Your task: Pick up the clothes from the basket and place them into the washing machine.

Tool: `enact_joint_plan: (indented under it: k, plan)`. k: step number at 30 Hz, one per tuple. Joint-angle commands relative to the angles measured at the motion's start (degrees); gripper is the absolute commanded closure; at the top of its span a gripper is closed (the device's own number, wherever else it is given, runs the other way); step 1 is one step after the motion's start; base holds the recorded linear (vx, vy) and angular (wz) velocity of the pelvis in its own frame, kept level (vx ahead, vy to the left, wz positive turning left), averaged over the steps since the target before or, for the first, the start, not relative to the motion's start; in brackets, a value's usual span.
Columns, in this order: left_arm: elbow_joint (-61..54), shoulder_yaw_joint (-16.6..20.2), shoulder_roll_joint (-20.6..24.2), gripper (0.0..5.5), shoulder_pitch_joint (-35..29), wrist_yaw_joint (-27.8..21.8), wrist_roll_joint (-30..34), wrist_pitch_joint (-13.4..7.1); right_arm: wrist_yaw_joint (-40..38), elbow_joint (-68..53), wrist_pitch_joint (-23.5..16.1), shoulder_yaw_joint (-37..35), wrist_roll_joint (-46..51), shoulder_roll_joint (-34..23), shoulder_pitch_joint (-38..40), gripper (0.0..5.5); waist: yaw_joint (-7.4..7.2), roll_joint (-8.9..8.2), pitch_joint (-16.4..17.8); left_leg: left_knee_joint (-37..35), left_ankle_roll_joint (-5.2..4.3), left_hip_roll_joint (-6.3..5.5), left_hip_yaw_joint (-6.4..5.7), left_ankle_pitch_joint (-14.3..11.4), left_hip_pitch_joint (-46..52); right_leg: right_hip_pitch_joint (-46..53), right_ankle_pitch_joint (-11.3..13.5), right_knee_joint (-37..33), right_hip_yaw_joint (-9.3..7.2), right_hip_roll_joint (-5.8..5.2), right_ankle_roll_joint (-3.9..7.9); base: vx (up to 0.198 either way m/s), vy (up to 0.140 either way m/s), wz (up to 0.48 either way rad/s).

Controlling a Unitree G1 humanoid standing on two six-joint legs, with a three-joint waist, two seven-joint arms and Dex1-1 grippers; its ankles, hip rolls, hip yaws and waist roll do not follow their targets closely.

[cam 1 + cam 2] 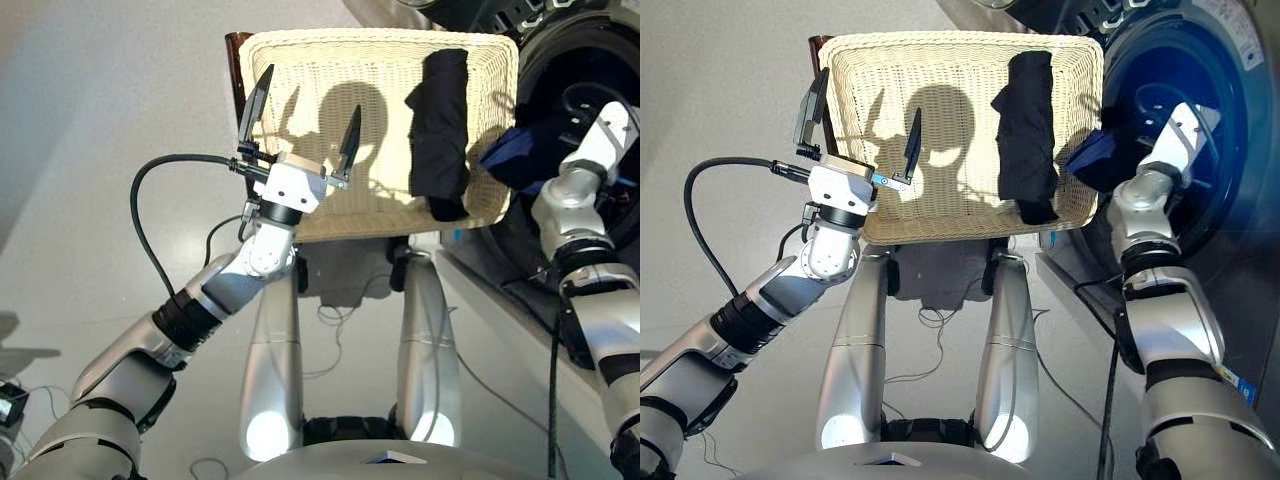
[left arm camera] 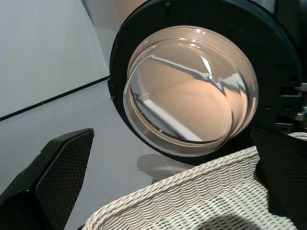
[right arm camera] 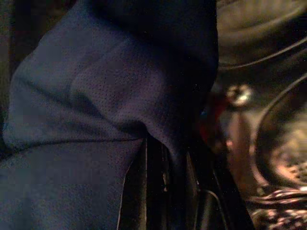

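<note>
1. While the right gripper point(image 1: 1110, 150) carries the navy garment point(image 1: 1092, 160) at the mouth of the washing machine point(image 1: 1200, 120), the step in hand looks like the drop into the drum; cloth covers the fingers, so I cannot tell how they sit, though the garment plainly hangs from that gripper.
2. To do it well, I would push the bundle well past the drum's rim before letting go, so that no fold trails over the edge of the basket point(image 1: 300, 60) or the door seal.
3. The left gripper point(image 1: 305, 115) hovers over the bare part of the basket, its two fingers spread apart and holding nothing.
4. The black garment point(image 1: 440, 120) lies in the basket near its machine-side wall, its long axis running from the far rim toward the robot, near end touching the near rim.
5. No coral-red garment shows in the basket.
</note>
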Motion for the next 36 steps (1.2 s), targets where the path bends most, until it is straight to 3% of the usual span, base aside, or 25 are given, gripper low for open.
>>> enact_joint_plan:
  k: [1, 12, 20, 22, 28, 36]
  plan:
    - [-8.5, 2.1, -0.3, 0.0, 1.8, 1.3, 0.3, -2.6, -5.3, -0.7, 0.5, -0.1, -4.0, -9.2, -2.8, 5.5, -0.51, 3.55, -0.9, 4.3, -1.88, 1.75, 1.32, -3.9, 0.3, -0.4, 1.6, -1.8, 1.28, 0.56, 0.67, 0.0, 0.0, 0.0]
    - [-10.5, 2.5, 2.2, 0.0, 2.5, 3.4, 1.2, -2.2, -11.2, 2.5, 3.5, 2.2, -7.9, -15.8, -8.8, 5.5, -0.91, 3.63, -0.9, 6.9, -1.87, 1.75, 1.01, -4.5, -3.9, -5.0, 1.0, 1.1, 1.39, 0.67, 0.77, 0.0, 0.0, 0.0]
    - [-10.2, 2.0, 2.6, 0.0, 2.0, 3.4, 0.6, -2.4, -8.5, 3.4, 2.9, 3.6, -5.5, -15.1, -9.8, 5.5, -1.15, 3.33, -0.9, 7.6, -1.63, 1.69, 1.39, -4.7, -4.5, -5.7, 1.1, 1.5, 1.76, 0.8, 0.72, 0.0, 0.0, 0.0]
    - [-9.9, 2.1, 2.5, 0.0, 2.1, 3.1, 0.2, -2.2, -5.6, 3.9, 1.7, 3.3, -1.6, -14.0, -10.1, 0.0, -1.18, 3.11, -0.9, 7.6, -1.69, 1.76, 1.49, -4.7, -4.4, -5.5, 1.0, 1.4, 1.75, 0.86, 0.67, 0.0, 0.0, 0.0]
    - [-9.5, 2.9, 1.6, 0.0, 2.7, 2.5, -0.6, -1.8, -2.5, 0.0, -1.9, 1.7, 3.4, -9.4, -6.4, 0.0, -1.79, 2.62, -0.9, 7.1, -1.69, 2.0, 1.66, -4.7, -3.6, -4.8, 1.0, 0.9, 1.72, 1.06, 0.52, 0.0, 0.0, 0.0]
    - [-7.5, 4.6, -0.8, 0.0, 3.0, 1.3, -1.8, -1.3, -0.9, -24.0, -8.1, -1.4, 3.3, 1.7, 7.9, 0.0, -2.8, 1.58, -0.9, 6.2, -1.38, 1.89, 2.05, -4.6, -1.7, -3.2, 1.1, 0.0, 2.26, 1.6, 0.32, 0.0, 0.0, 0.0]
